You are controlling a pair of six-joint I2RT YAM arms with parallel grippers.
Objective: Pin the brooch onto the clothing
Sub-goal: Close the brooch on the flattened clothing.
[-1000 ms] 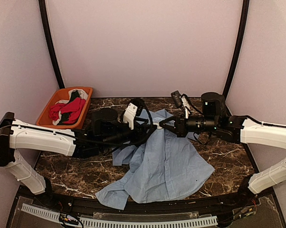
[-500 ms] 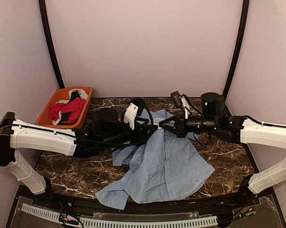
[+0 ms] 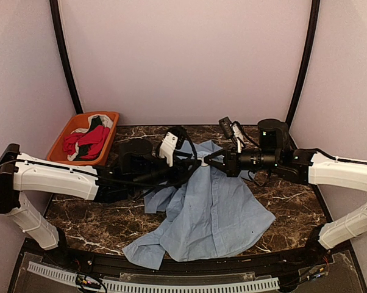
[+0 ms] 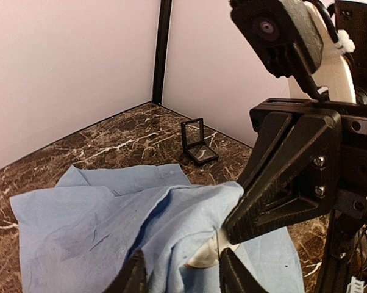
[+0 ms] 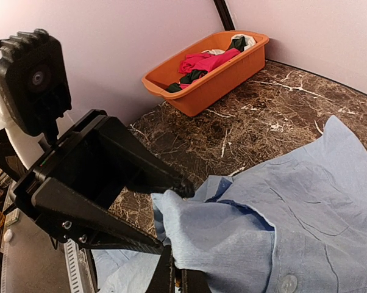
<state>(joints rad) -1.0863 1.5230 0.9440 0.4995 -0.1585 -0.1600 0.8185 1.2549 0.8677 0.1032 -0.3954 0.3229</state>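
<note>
The light blue shirt point(image 3: 214, 207) lies spread on the marble bench point(image 3: 98, 223), its upper part lifted into a fold where the two arms meet. The right tool point(image 5: 177, 274) is pinched together on that raised fabric. The left tool point(image 4: 180, 274) has its fingers partly apart on either side of the same fold, with a pale round brooch point(image 4: 205, 259) between them, though I cannot tell whether they squeeze it. An orange basket point(image 5: 214, 79) of red, black and white garments sits at the far left corner.
</note>
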